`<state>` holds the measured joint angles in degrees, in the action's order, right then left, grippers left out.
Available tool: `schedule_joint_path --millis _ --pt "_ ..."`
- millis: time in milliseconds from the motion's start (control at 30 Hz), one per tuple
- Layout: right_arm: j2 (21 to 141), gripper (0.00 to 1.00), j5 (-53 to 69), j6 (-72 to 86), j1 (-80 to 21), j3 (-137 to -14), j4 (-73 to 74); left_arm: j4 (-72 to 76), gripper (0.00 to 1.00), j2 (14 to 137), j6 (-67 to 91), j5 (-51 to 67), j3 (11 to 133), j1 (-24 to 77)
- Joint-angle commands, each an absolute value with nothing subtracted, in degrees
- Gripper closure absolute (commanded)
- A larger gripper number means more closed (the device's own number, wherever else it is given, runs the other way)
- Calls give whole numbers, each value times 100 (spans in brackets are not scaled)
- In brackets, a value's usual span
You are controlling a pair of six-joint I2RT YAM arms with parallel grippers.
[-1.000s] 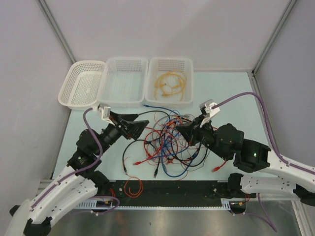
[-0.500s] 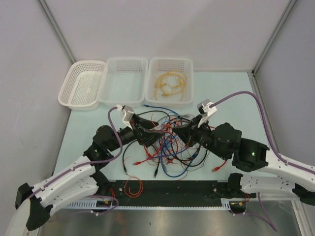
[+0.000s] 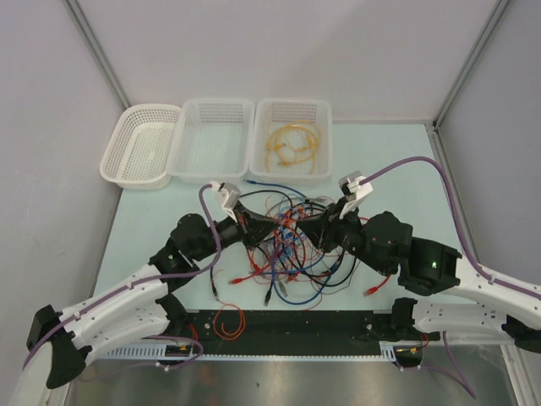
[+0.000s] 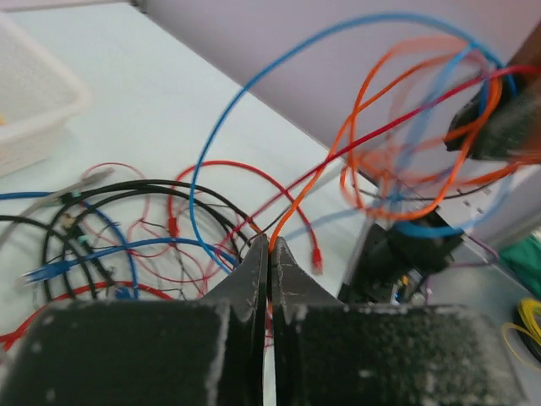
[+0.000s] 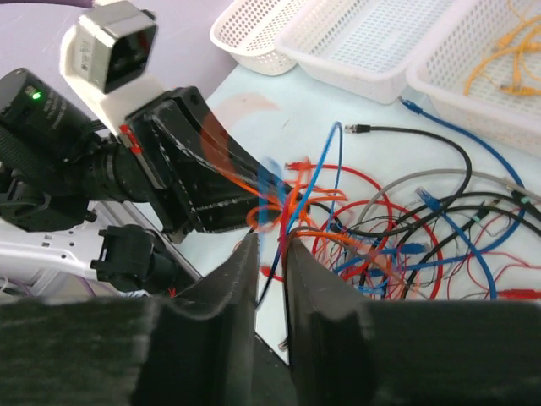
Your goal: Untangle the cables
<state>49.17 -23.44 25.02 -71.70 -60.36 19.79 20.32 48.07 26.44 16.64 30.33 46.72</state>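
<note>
Overhead, a loose knot of thin cables (image 3: 287,249) in red, blue, black and orange lies in the middle of a pale worktop (image 3: 397,161), between two robot arms that reach in from either side. Three white mesh baskets stand in a row at the far edge. The right basket (image 3: 325,135) holds a small coil of yellow cables (image 3: 292,144). The middle basket (image 3: 211,175) and the left basket (image 3: 114,165) look bare.

In its wrist view, the left tool (image 4: 270,247) is pinched fully together at the tips on an orange cable (image 4: 296,203), which rises from the jaws in a loop towards the other arm. The right tool (image 5: 270,245) shows a narrow gap between its fingers, high over the heap. Blurred orange and blue strands cross just beyond its tips, and whether any is caught there cannot be told.

By the look of it, the job is at an early stage. Only the yellow lot is sorted away. A red cable (image 3: 228,321) lies apart at the near edge. Nearly everything else is one interlaced heap, with many strands left to separate.
</note>
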Motion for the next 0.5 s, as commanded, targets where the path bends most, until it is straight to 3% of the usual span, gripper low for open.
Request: schedule_joint_path --millis 0,33,133,467 --pt "4746 70 -2821 2619 -7207 -6293 2162 1609 100 4308 2724 389 3339 4693" --pt "4729 59 -2926 2645 -7216 -6293 2249 1330 100 4211 2733 248 3409 4693" --pt "4650 45 -3242 2733 -7216 -6293 2486 523 100 3965 2637 -306 3866 4693" --pt "4728 44 -3287 2698 -7216 -6074 2418 -1028 100 3972 2057 -835 5940 4693"
